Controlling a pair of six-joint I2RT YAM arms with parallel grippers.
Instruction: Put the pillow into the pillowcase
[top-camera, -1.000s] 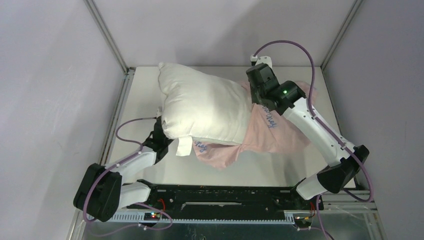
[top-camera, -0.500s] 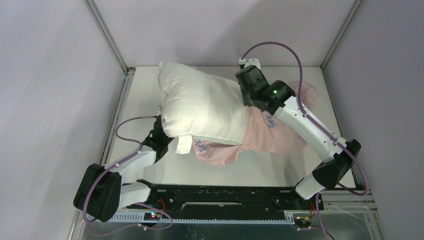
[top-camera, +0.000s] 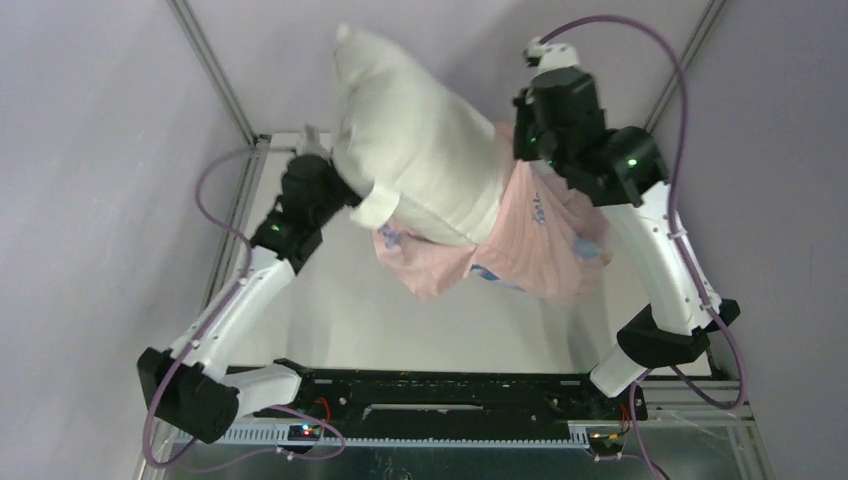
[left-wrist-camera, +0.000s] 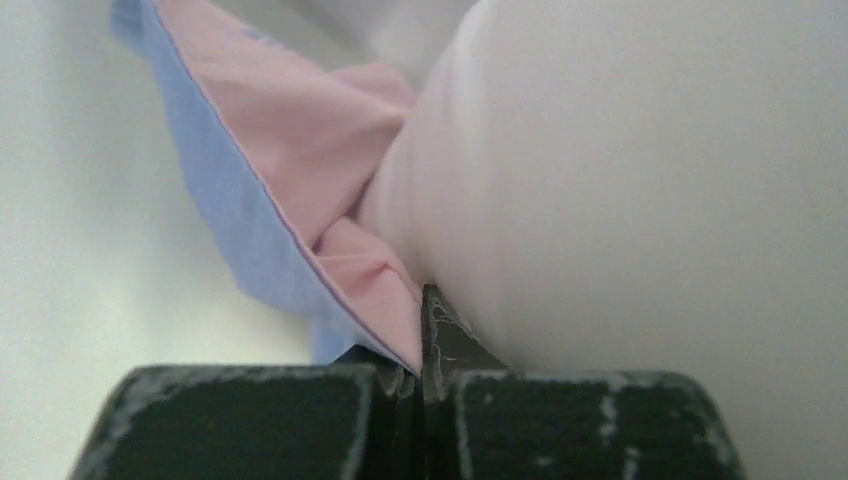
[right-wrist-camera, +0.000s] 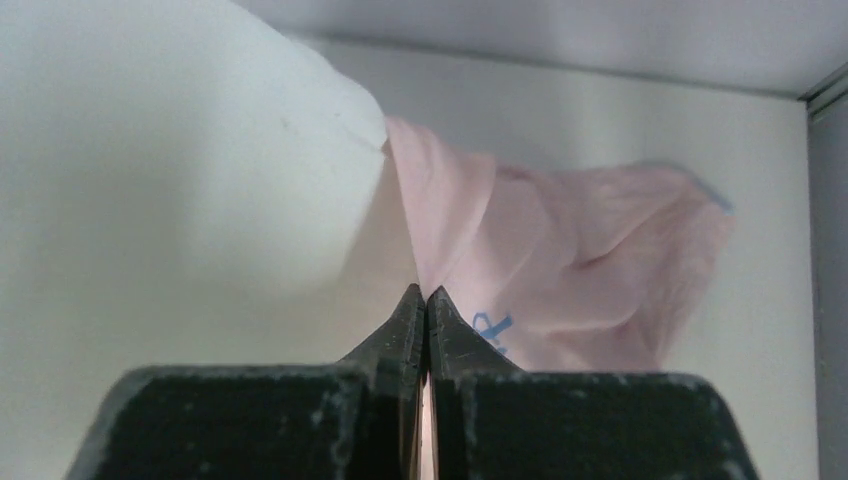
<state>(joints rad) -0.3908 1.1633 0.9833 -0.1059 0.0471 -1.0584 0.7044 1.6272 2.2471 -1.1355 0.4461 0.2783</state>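
Note:
The plump white pillow (top-camera: 415, 140) hangs lifted above the table, its lower end inside the pale pink pillowcase (top-camera: 520, 240). My left gripper (top-camera: 352, 195) is shut on the pillowcase's opening edge at the pillow's left side; the left wrist view shows pink and blue fabric (left-wrist-camera: 300, 210) pinched at its tips (left-wrist-camera: 425, 310), with the pillow (left-wrist-camera: 640, 180) pressing on the right. My right gripper (top-camera: 520, 160) is shut on the pillowcase edge at the pillow's right side; the right wrist view shows pink fabric (right-wrist-camera: 560, 250) caught between the closed tips (right-wrist-camera: 426, 300), with the pillow (right-wrist-camera: 170, 150) to the left.
The white table (top-camera: 330, 300) lies below the hanging case. Grey walls and metal frame posts (top-camera: 210, 70) enclose the cell on the left, back and right. A black rail (top-camera: 450, 390) runs along the near edge between the arm bases.
Both arms have risen sharply, lifting the pillow and pillowcase off the table. The pillow now stands tilted upward and the case hangs below it.

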